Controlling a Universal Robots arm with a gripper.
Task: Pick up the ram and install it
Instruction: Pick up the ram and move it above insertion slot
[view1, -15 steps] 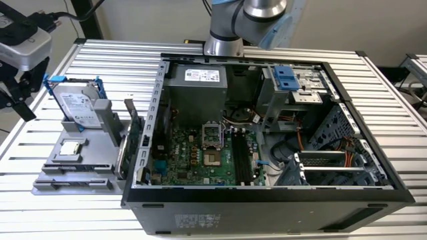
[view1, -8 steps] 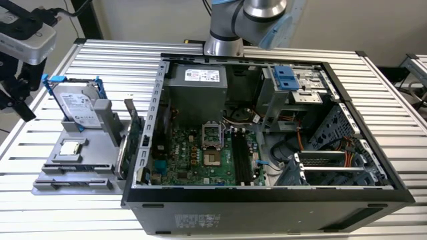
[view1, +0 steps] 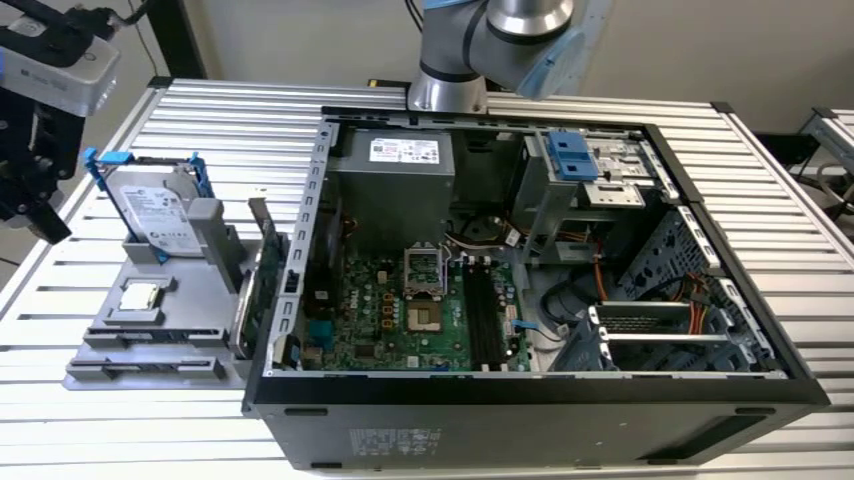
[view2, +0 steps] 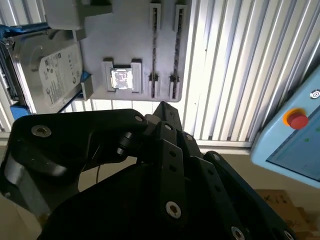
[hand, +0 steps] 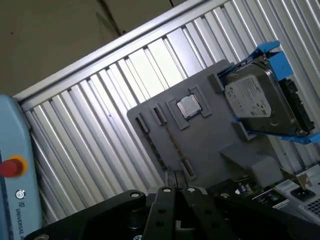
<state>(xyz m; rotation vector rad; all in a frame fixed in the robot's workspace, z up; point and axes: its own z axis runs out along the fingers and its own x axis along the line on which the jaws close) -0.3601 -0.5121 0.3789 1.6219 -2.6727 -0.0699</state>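
Bright light, strong glare on slatted table (view2: 220, 60), dark soft foreground

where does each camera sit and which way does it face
exterior view: high up, looks down into the open computer case; arm and gripper show
second wrist view: on the wrist, looks past the gripper at the gray holder
first wrist view: same wrist, same holder, past the gripper
shared: all three show the holder's hard drive and processor chip

Exterior view: high up, looking down on computer case (view1: 534, 425) and parts tray (view1: 160, 347).
Both wrist views: past the tool (view2: 162, 107), down onto that tray (hand: 210, 145).
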